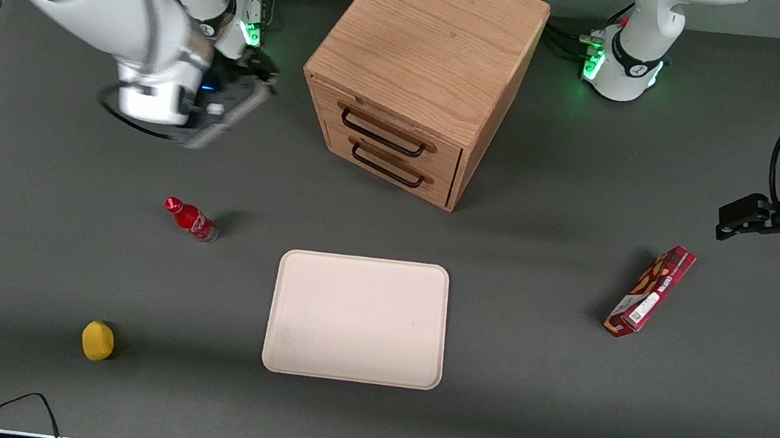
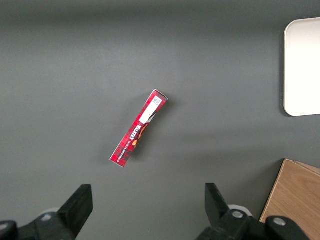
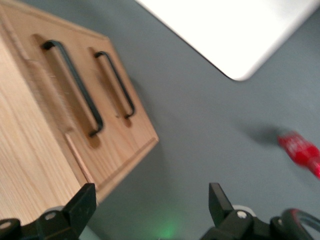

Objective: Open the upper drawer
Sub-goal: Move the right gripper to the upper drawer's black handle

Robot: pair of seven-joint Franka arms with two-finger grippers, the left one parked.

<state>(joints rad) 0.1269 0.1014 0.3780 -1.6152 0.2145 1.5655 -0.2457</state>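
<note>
Even overhead light is falling on the table [image 1: 20,263]; short soft shadows are showing; the gripper [image 1: 221,113] is blurring near the cabinet [image 1: 427,37].

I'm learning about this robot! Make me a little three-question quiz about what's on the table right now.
1. True or false: the upper drawer is already pulled out of the cabinet.
2. Which thing stands nearest the gripper? A) yellow ball B) red bottle C) red box
3. Fill in: the tray has ____ on it.

Key:
1. False: it sits shut, flush with the lower drawer.
2. B
3. Nothing. The gripper is open, beside the cabinet, toward the working arm's end, not yet touching the handle.
</note>
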